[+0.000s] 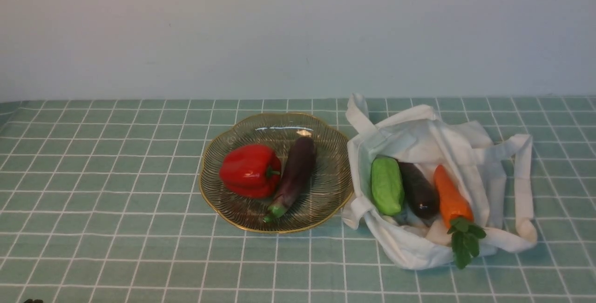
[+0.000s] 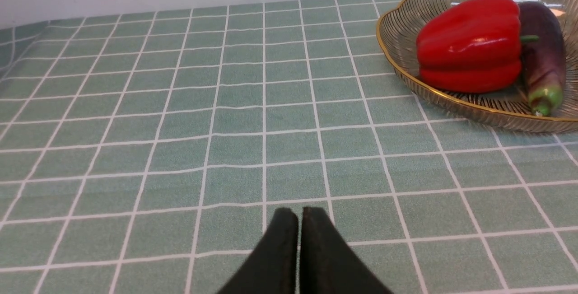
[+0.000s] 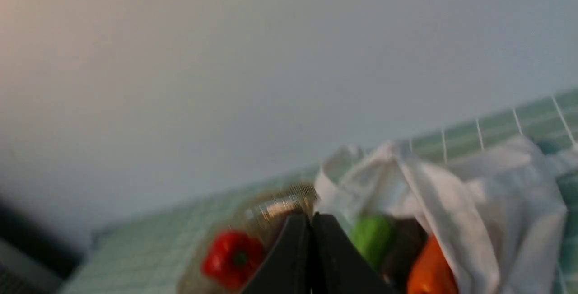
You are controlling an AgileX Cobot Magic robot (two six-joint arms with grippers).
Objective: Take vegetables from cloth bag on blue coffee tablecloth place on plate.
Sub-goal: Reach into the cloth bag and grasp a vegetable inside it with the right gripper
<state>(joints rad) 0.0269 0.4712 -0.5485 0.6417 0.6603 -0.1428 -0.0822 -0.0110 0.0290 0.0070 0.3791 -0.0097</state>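
Observation:
The white cloth bag [image 1: 442,154] lies open on the teal tablecloth [image 1: 102,191] at the right. In it lie a light-green cucumber [image 1: 386,185], a dark eggplant [image 1: 418,190] and an orange carrot [image 1: 450,200] with green leaves. The glass plate [image 1: 326,191] with a gold rim stands left of the bag. It holds a red pepper [image 1: 250,170] and a purple eggplant [image 1: 294,172]. Neither arm shows in the front view. My left gripper [image 2: 299,215] is shut and empty, low over the cloth left of the plate [image 2: 397,36]. My right gripper [image 3: 310,219] is shut and empty; its view is blurred and shows the bag [image 3: 474,194] ahead.
A plain pale wall stands behind the table. The tablecloth runs past the left and right edges of the front view. The bag's long strap [image 1: 524,186] loops out to the right.

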